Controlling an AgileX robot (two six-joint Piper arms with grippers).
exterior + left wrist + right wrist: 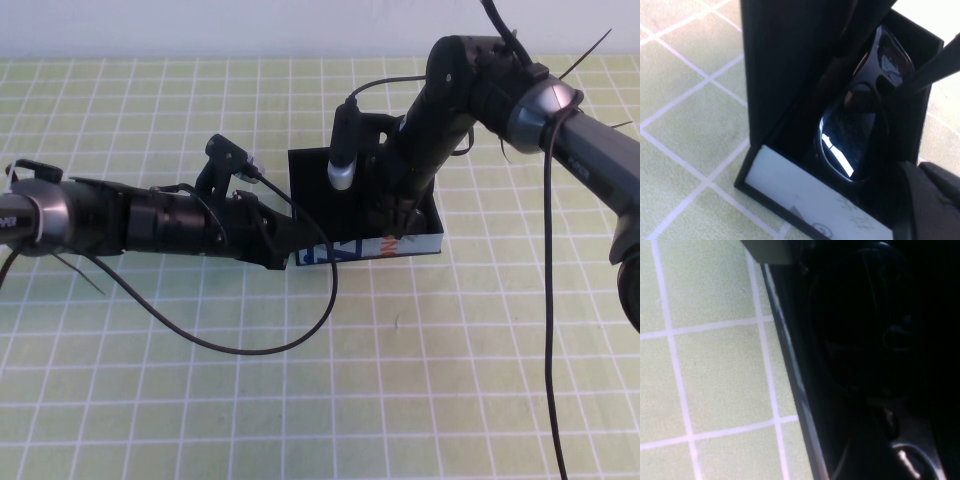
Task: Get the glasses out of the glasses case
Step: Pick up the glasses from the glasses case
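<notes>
The glasses case [420, 245] lies open at mid-table, its lid [780, 75] standing upright and its white printed front toward me. Inside it lie the black glasses [855, 145], dark lenses up; in the right wrist view the glasses [865, 325] show only dimly in the black interior. My left gripper [296, 250] is at the case's left front corner, shut on its wall, with one finger [932, 200] against that corner. My right gripper [400, 220] reaches down into the case, open, with one finger [935, 70] slanting down to the glasses frame.
A green mat with a white grid [420, 380] covers the table. A black cable [250, 345] from the left arm loops over the mat in front of the case. Another cable [547, 300] hangs down from the right arm.
</notes>
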